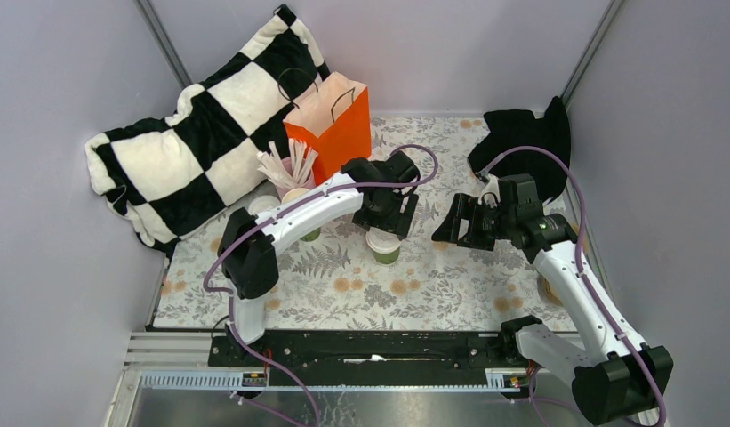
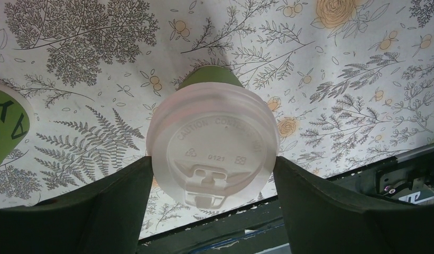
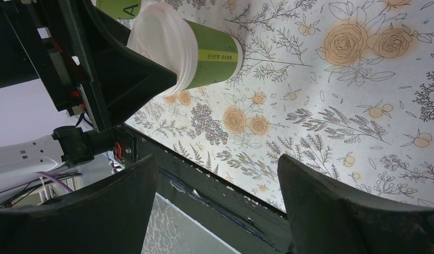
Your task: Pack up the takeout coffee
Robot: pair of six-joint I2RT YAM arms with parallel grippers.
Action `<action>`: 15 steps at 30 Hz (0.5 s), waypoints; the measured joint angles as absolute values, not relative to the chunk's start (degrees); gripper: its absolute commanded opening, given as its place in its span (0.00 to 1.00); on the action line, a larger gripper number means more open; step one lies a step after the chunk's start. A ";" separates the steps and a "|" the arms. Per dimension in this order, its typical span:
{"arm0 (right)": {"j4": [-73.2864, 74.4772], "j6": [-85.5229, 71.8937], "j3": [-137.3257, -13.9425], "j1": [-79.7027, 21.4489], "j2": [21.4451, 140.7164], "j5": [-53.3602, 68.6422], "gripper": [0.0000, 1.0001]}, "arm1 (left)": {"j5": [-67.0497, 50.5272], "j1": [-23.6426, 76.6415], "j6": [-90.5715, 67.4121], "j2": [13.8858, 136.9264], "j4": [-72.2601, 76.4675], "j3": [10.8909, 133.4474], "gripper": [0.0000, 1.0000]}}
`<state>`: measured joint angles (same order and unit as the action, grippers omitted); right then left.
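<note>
Centre of the top view: the left gripper (image 1: 383,224) straddles 1 lidded green cup (image 1: 383,246) standing on the floral table (image 1: 432,294). Its fingers (image 2: 114,206) are at the lid's edges, but whether they pinch it cannot be told. The right gripper (image 3: 217,161) is spread and empty. The lidding step seems in hand; next calls for a firm press on the lid, then a lift toward the orange bag (image 1: 339,129) at upper centre.

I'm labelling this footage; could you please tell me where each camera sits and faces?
Top external: above and behind the robot, looking down on the table; left arm and right arm show.
Left wrist: on that wrist, looking down at the lidded cup, flanked by the left gripper.
Right wrist: on that wrist, looking across the table past the open right gripper.
Shared: all three show that cup.
</note>
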<state>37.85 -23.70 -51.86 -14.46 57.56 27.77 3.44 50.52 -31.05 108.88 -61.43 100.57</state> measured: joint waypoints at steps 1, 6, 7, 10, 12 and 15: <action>37.85 -23.70 -51.86 -14.46 57.56 27.77 0.89 | 3.42 50.52 -31.05 108.90 -61.45 100.57 0.87; 37.85 -23.73 -51.86 -14.46 57.54 28.05 0.89 | 3.38 50.52 -31.05 108.92 -61.45 100.57 0.91; 37.82 -23.73 -51.83 -14.46 57.54 28.08 0.89 | 3.33 50.52 -31.05 108.92 -61.45 100.60 0.92; 37.80 -23.73 -51.70 -14.46 57.56 28.12 0.89 | 3.09 50.57 -31.09 108.92 -61.58 100.71 0.94; 37.80 -23.73 -51.57 -14.46 57.56 28.12 0.89 | 3.01 50.57 -31.09 108.92 -61.65 100.90 0.95; 37.82 -23.73 -51.46 -14.46 57.54 28.14 0.89 | 3.03 50.61 -31.09 108.92 -61.69 100.90 0.97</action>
<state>37.82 -23.73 -51.46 -14.46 57.54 28.14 3.03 50.61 -31.09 108.92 -61.69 100.90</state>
